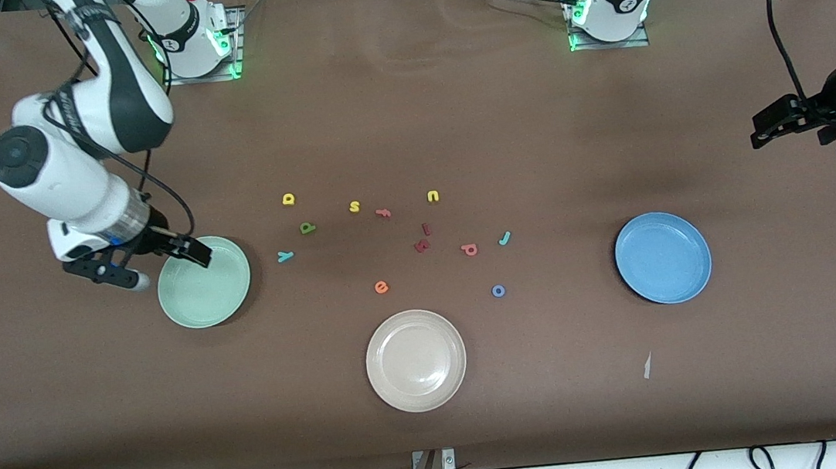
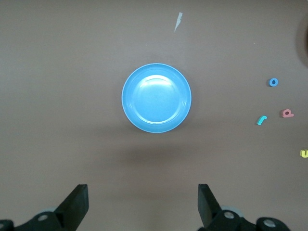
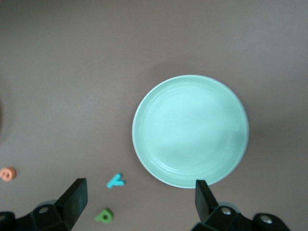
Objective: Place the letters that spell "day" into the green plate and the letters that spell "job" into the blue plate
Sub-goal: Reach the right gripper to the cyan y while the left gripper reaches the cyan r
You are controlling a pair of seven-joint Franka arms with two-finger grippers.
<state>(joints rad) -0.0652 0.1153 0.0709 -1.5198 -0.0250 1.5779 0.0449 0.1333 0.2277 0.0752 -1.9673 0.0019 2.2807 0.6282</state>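
Beige plate [image 1: 416, 360] lies near orange "e" [image 1: 382, 287].

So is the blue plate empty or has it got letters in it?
Empty. The blue plate shows only bare blue inside; the letters lie on the table.

The right gripper [image 1: 149, 264] hangs over one plate [image 1: 227, 305]'s rim; the left gripper [image 1: 795, 125] hangs above bare table [image 1: 532, 137], another plate [image 1: 663, 258] nearby.
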